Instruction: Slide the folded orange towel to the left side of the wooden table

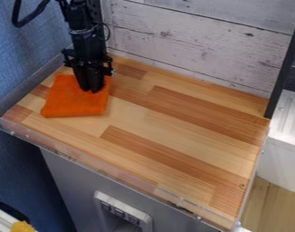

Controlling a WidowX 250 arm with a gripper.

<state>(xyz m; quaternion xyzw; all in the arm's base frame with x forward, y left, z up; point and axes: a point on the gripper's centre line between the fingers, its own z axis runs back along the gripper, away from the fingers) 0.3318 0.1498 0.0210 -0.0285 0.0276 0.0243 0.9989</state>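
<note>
Starting from my left, I see a blue wall (20, 63) and, low in the corner, a bit of something yellow (21, 226). Next comes the orange cloth (68, 102), lying flat on the wooden counter (174, 131) near its back left corner. My black gripper (91, 90) points down onto the cloth's upper right part; I can't tell from here whether it is open or closed, or whether it has hold of the fabric. Whitewashed boards (198, 45) run behind the counter, and a black post (284, 72) stands at its back right corner, with a white unit (283, 149) beyond.
</note>
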